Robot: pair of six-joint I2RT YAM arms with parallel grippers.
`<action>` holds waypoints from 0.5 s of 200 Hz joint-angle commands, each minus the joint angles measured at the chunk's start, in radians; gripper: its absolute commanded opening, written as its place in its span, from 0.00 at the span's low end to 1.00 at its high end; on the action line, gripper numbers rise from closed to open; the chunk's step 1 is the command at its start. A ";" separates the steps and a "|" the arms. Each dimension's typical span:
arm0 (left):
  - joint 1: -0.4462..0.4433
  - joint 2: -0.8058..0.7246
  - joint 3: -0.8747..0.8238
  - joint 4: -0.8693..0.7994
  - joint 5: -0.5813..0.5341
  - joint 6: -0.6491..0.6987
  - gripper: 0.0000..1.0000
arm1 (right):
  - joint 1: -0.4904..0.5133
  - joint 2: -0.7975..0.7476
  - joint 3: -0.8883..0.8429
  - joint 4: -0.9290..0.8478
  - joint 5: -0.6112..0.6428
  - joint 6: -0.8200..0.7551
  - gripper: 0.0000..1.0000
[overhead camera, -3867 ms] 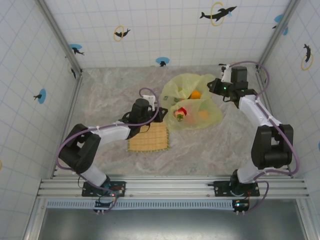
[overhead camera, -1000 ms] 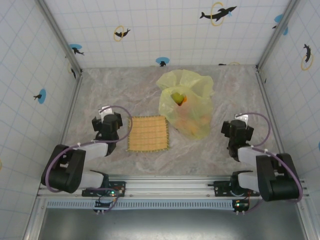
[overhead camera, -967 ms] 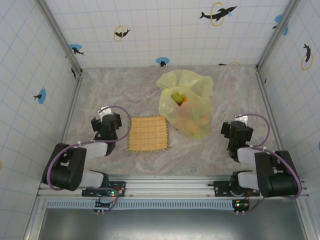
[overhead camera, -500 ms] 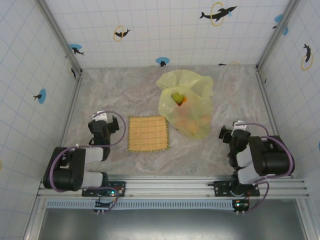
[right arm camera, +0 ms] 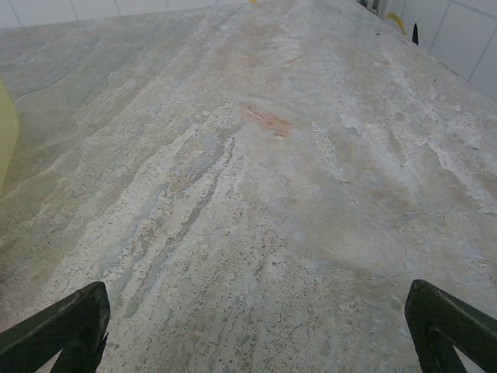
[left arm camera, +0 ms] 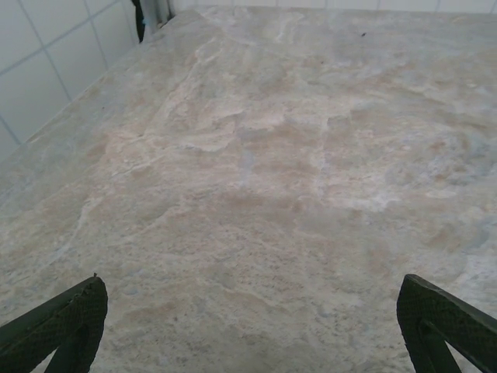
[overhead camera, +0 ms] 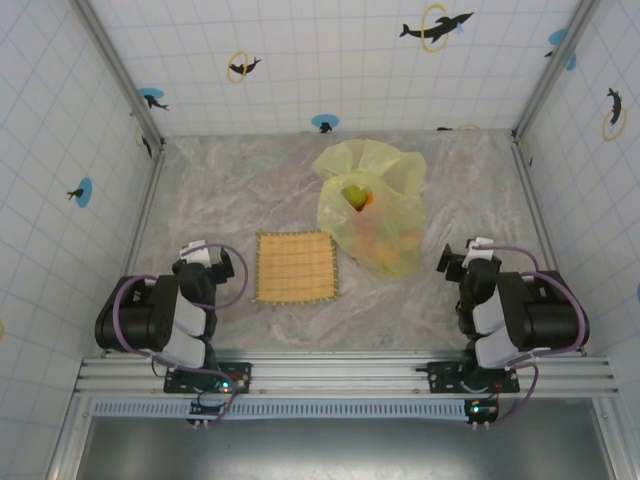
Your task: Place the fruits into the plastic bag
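Note:
The yellow-green plastic bag (overhead camera: 378, 215) lies bunched at the table's middle right. Fruits sit inside it: a green one (overhead camera: 352, 193) and an orange one (overhead camera: 369, 201) show at its mouth, and more orange shapes (overhead camera: 385, 240) show dimly through the film. My left gripper (overhead camera: 197, 257) is folded back near its base, left of the mat, open over bare table (left arm camera: 252, 334). Folded back the same way, my right gripper (overhead camera: 468, 259) stands open right of the bag, nothing between its fingers (right arm camera: 255, 334). A sliver of the bag (right arm camera: 5, 140) shows at the right wrist view's left edge.
A tan woven mat (overhead camera: 295, 267) lies flat between the left gripper and the bag, with nothing on it. Tiled walls close in the marbled table (overhead camera: 230, 180) on three sides. A metal rail (overhead camera: 340, 375) runs along the near edge.
Both arms have drawn back from the bag toward their bases; over the last second the left folded in further. The bag now lies bunched with the fruits inside. Both grippers have opened.

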 commanded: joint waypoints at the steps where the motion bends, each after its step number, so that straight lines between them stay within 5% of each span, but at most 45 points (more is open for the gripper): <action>1: 0.014 -0.006 -0.010 0.036 0.036 -0.031 0.98 | 0.001 0.007 -0.021 0.057 0.002 -0.007 1.00; 100: 0.015 -0.005 -0.011 0.039 0.035 -0.030 0.98 | 0.005 0.007 -0.021 0.057 0.009 -0.011 1.00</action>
